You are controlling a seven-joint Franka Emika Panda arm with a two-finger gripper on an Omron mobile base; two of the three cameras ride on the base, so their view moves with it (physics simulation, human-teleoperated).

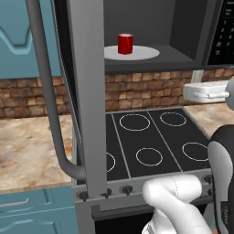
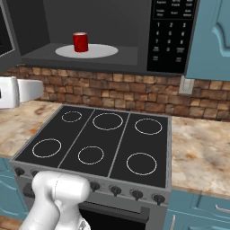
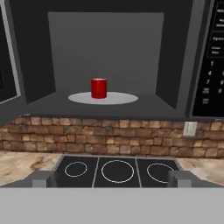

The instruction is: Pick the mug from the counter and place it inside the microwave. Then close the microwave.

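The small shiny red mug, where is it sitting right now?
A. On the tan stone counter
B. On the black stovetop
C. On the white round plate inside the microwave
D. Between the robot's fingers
C. The small shiny red mug stands upright on the white round plate inside the open black-and-grey microwave, above the black glass stovetop, with nothing gripping it.

Brick backsplash (image 2: 112,96), black stovetop (image 2: 101,143), teal cabinets (image 1: 20,32), white wall outlet (image 2: 185,85).
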